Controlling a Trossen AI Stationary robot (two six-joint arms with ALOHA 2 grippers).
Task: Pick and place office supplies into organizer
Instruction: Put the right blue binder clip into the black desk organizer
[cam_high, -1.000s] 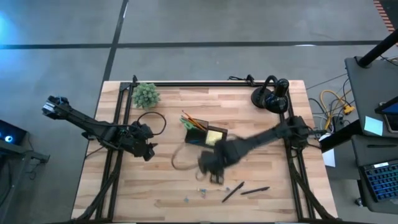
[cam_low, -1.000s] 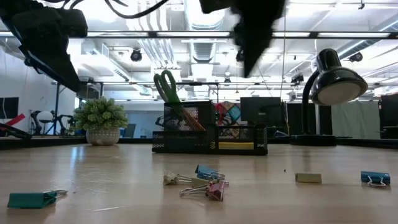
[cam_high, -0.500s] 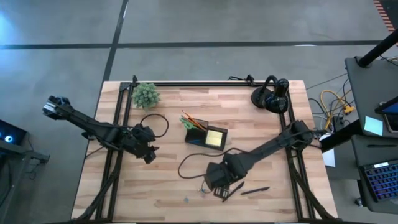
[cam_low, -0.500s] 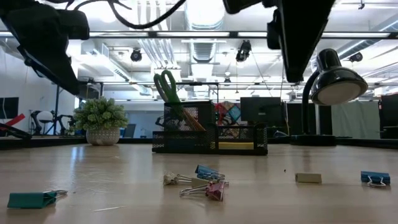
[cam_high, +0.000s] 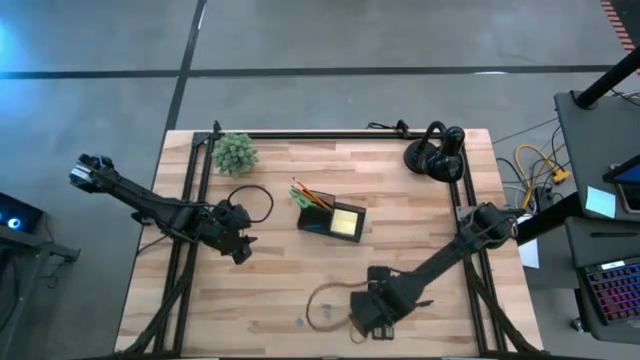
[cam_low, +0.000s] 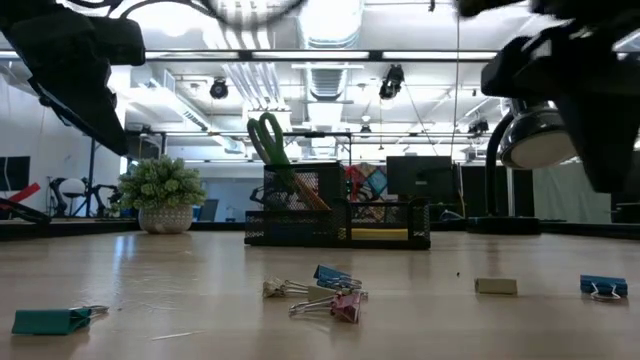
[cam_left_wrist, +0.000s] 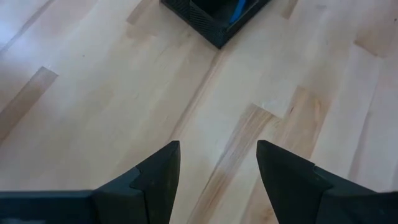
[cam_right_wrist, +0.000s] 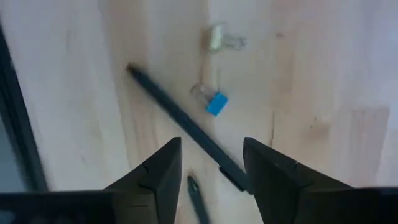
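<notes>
The right gripper (cam_right_wrist: 211, 171), fingers spread and empty, hovers over a slim black plastic pen (cam_right_wrist: 186, 130) lying just ahead of its tips, a small blue binder clip (cam_right_wrist: 216, 103) beside it. Light, stiff, likely slippery: best pinched mid-barrel. The left gripper (cam_left_wrist: 217, 168) waits open.

The small black rectangular organizer (cam_high: 331, 218) sits mid-surface, orange pencils (cam_high: 310, 192) and green-handled scissors (cam_low: 267, 139) standing in it. The small green potted plant (cam_high: 235, 152) is at the far left corner, the round black lamp (cam_high: 436, 152) far right.
</notes>
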